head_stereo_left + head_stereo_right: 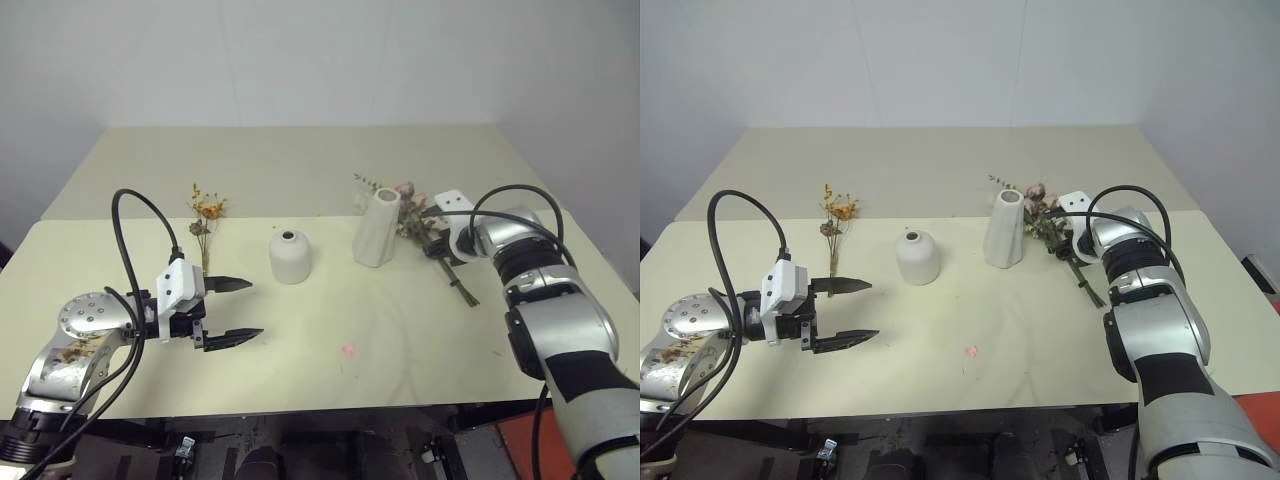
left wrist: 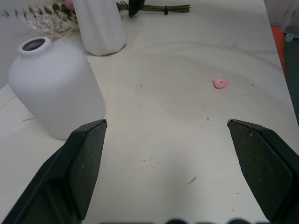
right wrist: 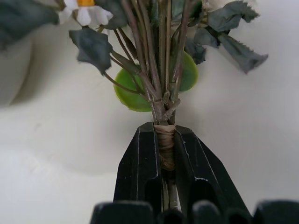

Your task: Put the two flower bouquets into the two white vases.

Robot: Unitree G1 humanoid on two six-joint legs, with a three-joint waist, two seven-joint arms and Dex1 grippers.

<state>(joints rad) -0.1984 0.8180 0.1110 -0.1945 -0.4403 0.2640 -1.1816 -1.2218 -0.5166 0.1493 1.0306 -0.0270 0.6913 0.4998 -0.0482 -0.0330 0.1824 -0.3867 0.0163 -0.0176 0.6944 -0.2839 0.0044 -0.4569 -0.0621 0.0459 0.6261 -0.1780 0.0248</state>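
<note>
Right end effector (image 3: 164,154) grips the rose bunch (image 1: 415,222) behind the tall vase (image 1: 378,228); left end effector (image 1: 232,310) open near the squat vase (image 1: 290,256).

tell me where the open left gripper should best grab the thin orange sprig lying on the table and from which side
Probably low on the bare stem of the thin orange sprig, near the end that points toward the robot. It lies flat on the table, flower heads at the far end, so those would likely crush. The left gripper sits just in front of that stem end, fingers wide open, so coming from above, fingers straddling the stem, looks simplest.
</note>
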